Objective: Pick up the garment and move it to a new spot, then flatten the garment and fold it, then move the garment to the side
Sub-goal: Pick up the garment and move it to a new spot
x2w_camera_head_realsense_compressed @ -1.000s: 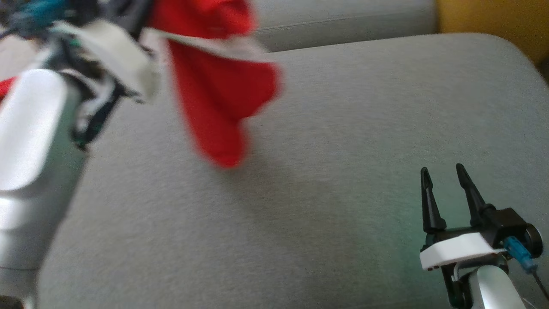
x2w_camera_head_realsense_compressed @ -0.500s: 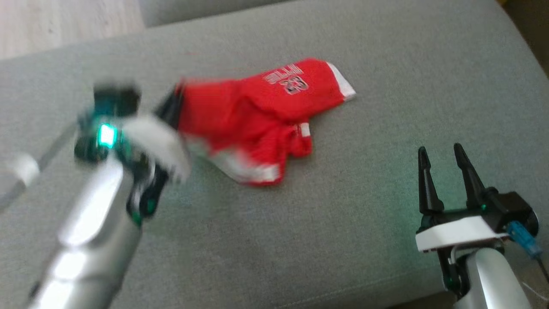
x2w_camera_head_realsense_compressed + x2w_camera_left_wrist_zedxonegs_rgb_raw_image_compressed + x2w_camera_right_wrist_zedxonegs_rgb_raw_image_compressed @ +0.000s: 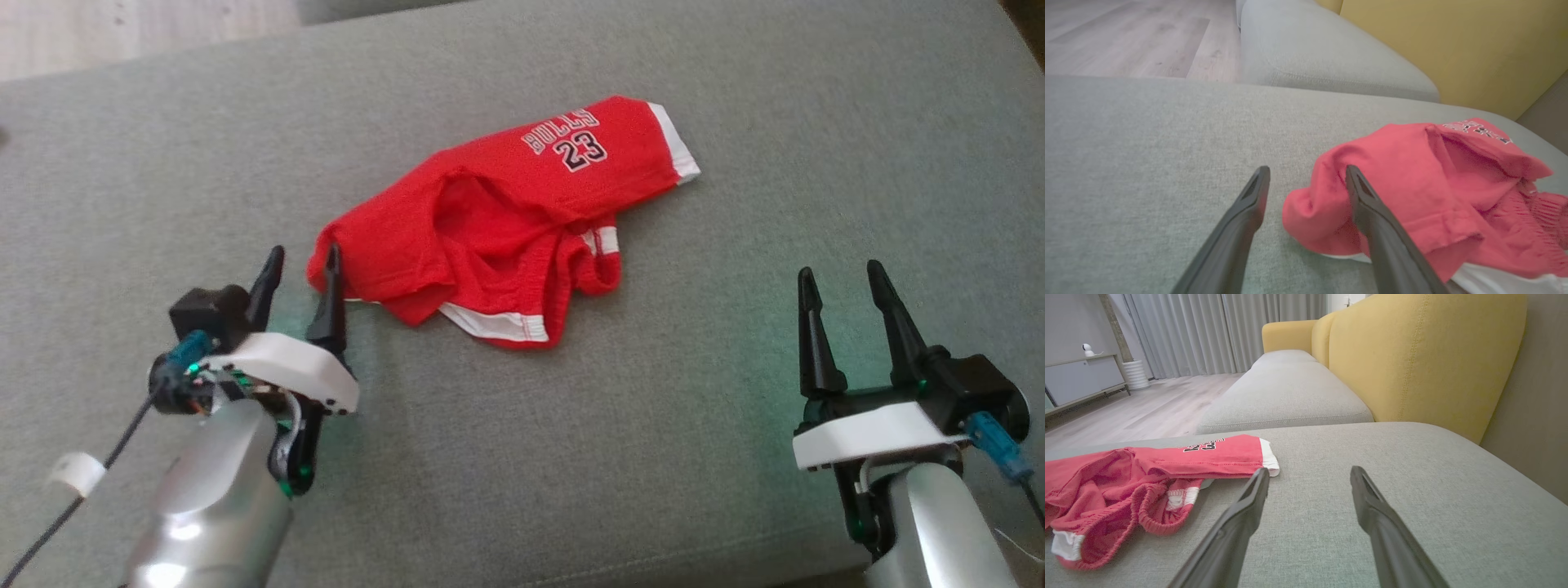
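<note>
Red shorts (image 3: 506, 220), head view: print (image 3: 565, 140) on leg panel near white-banded hem reads "BULLS" in pale letters, with number "23" in dark digits just below. Right wrist view: same print seen at shallow angle, not readable. Left wrist view: print blurred, not readable.

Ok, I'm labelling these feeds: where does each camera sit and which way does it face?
Head view: on the head, looking forward and down at the red shorts on the grey cushion; left gripper and right gripper show, open.
Left wrist view: on the left wrist, looking along its two fingers at the shorts' near edge.
Right wrist view: on the right wrist, looking along its fingers across the cushion toward the yellow backrest.
All three share the shorts and cushion.
</note>
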Controlling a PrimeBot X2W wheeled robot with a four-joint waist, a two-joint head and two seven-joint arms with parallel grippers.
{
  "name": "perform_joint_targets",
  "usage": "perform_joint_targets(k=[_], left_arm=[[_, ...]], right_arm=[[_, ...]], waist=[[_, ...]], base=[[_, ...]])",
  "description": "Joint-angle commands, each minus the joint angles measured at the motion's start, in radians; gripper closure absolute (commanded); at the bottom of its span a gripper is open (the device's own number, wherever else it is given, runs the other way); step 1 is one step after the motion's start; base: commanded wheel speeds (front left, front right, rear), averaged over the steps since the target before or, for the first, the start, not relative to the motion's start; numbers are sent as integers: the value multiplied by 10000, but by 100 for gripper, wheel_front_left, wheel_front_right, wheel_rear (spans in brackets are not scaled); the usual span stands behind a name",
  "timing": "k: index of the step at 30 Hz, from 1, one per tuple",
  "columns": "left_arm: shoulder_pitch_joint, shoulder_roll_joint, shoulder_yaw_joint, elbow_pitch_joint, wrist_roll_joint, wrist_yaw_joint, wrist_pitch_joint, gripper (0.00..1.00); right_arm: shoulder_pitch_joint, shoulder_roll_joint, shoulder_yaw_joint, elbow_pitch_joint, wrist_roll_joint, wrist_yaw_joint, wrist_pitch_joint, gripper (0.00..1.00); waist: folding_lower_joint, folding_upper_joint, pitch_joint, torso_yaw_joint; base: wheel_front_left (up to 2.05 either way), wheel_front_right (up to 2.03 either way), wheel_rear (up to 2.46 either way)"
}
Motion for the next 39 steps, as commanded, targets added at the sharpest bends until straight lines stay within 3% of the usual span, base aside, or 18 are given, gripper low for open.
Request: perform_joint_targets(k=[1, 9, 17, 24, 39], left_arm=[[-288, 148, 273, -203, 96, -47, -163, 0], [734, -96, 549, -1152, 803, -295, -525, 0], [3572, -510, 1757, -3314, 1583, 15, -530, 0], [5236, -933, 2570, -4335, 2177, 143, -531, 0], [6049, -1169, 3372, -4834, 2932, -109, -532, 0]], right_arm=[[-117, -56, 204, -262, -61, 77, -108, 0], [123, -56, 234, -201, -372, 77, -108, 0], [766, -56, 527, -320, -350, 77, -108, 0], [1478, -56, 580, -759, 117, 77, -109, 0], [1816, -56, 561, -565, 303, 77, -109, 0]], waist=[[-1, -1, -176, 163], [-1, -1, -1186, 714], [-1, -1, -2170, 1117], [-1, -1, -2487, 1523], [-1, -1, -2545, 1726]], base=[[0, 0, 0], [0, 0, 0], [0, 0, 0], [0, 0, 0], [0, 0, 0]])
